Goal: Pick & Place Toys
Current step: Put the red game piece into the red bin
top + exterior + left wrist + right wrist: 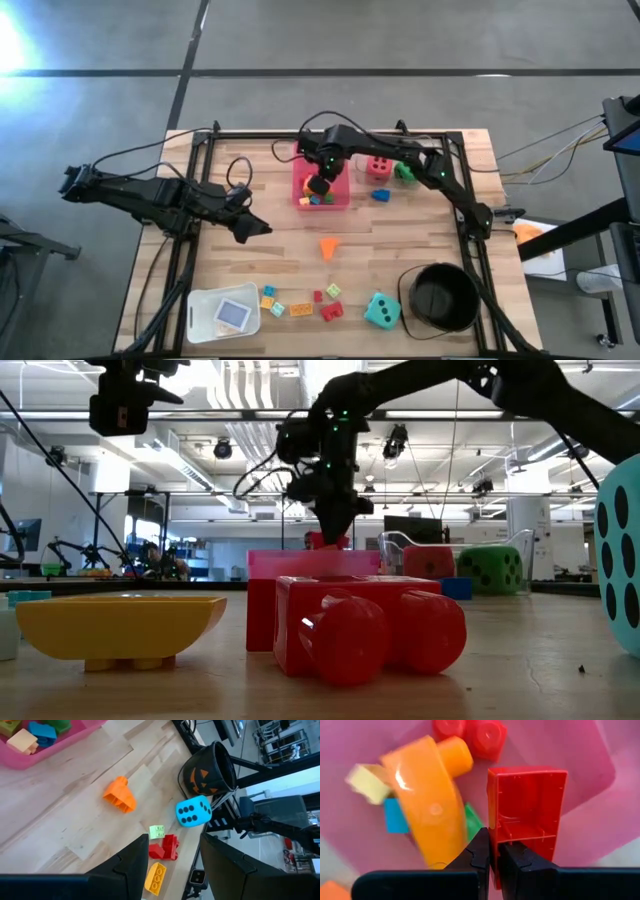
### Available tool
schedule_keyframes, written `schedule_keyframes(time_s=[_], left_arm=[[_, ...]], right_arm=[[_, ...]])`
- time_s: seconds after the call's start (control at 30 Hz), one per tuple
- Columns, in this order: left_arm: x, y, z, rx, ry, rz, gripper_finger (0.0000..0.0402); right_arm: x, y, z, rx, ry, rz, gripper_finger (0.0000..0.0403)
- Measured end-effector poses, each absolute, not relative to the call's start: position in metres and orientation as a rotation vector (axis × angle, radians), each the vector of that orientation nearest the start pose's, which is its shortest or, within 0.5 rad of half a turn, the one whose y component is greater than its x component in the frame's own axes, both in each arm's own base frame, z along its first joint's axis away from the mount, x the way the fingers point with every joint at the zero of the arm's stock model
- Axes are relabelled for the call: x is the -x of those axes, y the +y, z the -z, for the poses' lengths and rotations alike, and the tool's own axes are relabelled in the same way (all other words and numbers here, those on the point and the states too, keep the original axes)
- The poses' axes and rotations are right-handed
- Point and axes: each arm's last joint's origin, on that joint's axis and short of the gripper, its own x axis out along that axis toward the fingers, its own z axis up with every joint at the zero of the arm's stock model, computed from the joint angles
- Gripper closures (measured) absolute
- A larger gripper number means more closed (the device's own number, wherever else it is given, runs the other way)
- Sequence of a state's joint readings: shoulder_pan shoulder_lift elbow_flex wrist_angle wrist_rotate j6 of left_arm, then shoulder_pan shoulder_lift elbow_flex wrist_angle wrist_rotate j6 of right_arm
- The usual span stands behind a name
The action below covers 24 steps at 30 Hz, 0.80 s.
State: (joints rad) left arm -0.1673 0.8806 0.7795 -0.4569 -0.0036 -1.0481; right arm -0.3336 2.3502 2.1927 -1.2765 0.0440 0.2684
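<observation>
My right gripper hangs over the pink tray and is shut on a red hollow brick. In the tray below lie an orange curved brick, red, blue, green and cream bricks. My left gripper is open and empty above the table left of the tray. An orange brick, a blue brick, a teal die, a red die, a green die and several small bricks rest on the table. My right gripper pinches one side wall of the red brick, one finger outside the wall and one inside the hollow. The fingers come from above, pointing down. The brick's open underside faces up toward the wrist, and it hangs clear above the tray.
A black bucket stands at the near right corner. A white container holding a card sits at the near left. Black frame rails run along the table's left and right sides. Bare wood lies between the tray and the near bricks.
</observation>
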Motion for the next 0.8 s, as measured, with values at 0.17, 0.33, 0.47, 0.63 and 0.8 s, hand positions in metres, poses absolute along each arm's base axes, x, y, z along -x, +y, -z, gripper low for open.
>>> schedule_keyframes(time_s=[0.17,0.33,0.47,0.63,0.8], left_arm=[[-0.180,-0.030,-0.290,0.967,0.597,-0.154,0.0221],[-0.181,-0.030,-0.290,0.966,0.596,-0.157,0.0221],[-0.181,-0.030,-0.290,0.965,0.595,-0.158,0.0221],[-0.181,-0.030,-0.290,0.963,0.593,-0.159,0.0221],[-0.181,-0.030,-0.290,0.961,0.590,-0.165,0.0221]], right_arm=[[-0.443,-0.156,-0.204,-0.432,1.403,0.503,0.0392],[-0.439,-0.153,-0.193,-0.468,1.435,0.499,0.0392],[-0.439,-0.146,-0.178,-0.457,1.457,0.490,0.0392],[-0.439,-0.138,-0.171,-0.432,1.464,0.491,0.0392],[-0.439,-0.137,-0.170,-0.422,1.461,0.481,0.0392]])
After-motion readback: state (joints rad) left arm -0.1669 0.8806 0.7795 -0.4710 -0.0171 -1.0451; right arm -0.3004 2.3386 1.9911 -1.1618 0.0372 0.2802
